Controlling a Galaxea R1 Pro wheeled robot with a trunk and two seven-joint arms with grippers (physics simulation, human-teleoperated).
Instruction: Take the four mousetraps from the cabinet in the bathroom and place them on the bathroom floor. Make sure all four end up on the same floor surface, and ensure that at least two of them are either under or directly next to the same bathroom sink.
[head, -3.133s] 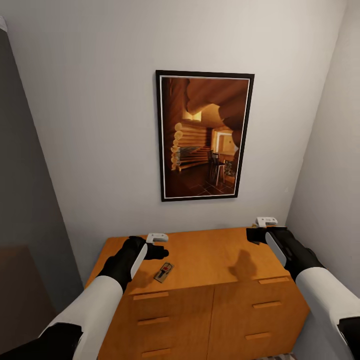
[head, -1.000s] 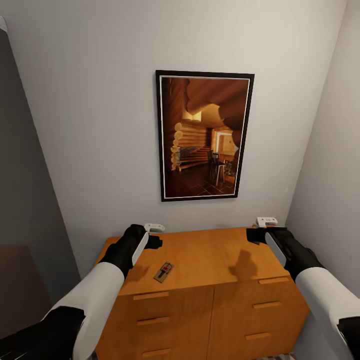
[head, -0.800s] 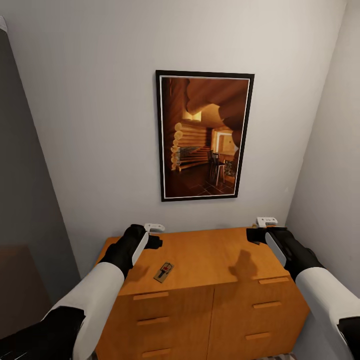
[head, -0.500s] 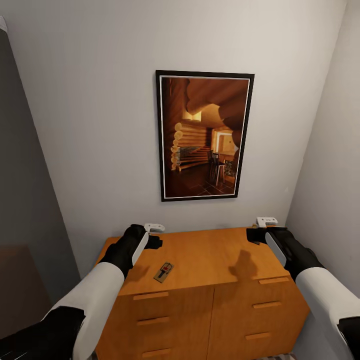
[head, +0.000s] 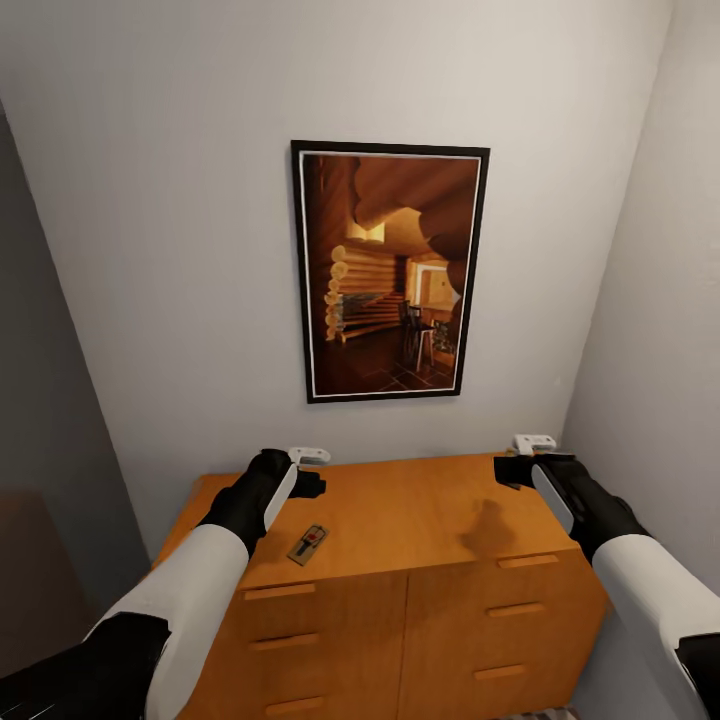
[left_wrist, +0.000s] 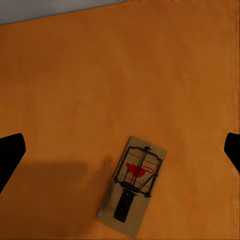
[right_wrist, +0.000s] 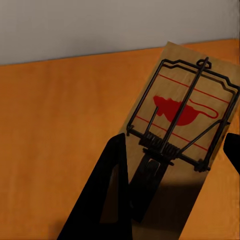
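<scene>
- Two mousetraps are on view. Mousetrap one (head: 308, 543) lies flat on the cabinet (head: 400, 520) top, toward its left front part, set at a slant to the front edge.
- Mousetrap one, left wrist view (left_wrist: 132, 186): small pale brown wooden board, dark wire frame, red mark under the wire, black tab at one end. It rests alone on bare orange wood, with a soft shadow beside it.
- Mousetrap two (right_wrist: 185, 127), right wrist view: same make, seen close. Board, black wire bar and spring coil, red mouse-shaped mark. It is tilted and raised off the cabinet top, between the right end effector's dark fingers (right_wrist: 107, 190); a shadow falls on the wood beneath it.
- Cabinet: low, wide, orange-brown wood, plain flat top, drawer fronts with thin bar handles. All drawers are closed, so contents cannot be told. It stands against a pale wall.
- Left end effector (head: 300, 482): hovers above the left rear of the cabinet top, just behind mousetrap one and not touching it. Fingers apart in the left wrist view, one dark tip (left_wrist: 9, 155) at each side edge, nothing between them.
- Right end effector (head: 512, 470): above the right rear of the cabinet top, clamped on mousetrap two.
- Framed picture (head: 388, 270): black frame, log cabin interior, hung on the wall above the cabinet.
</scene>
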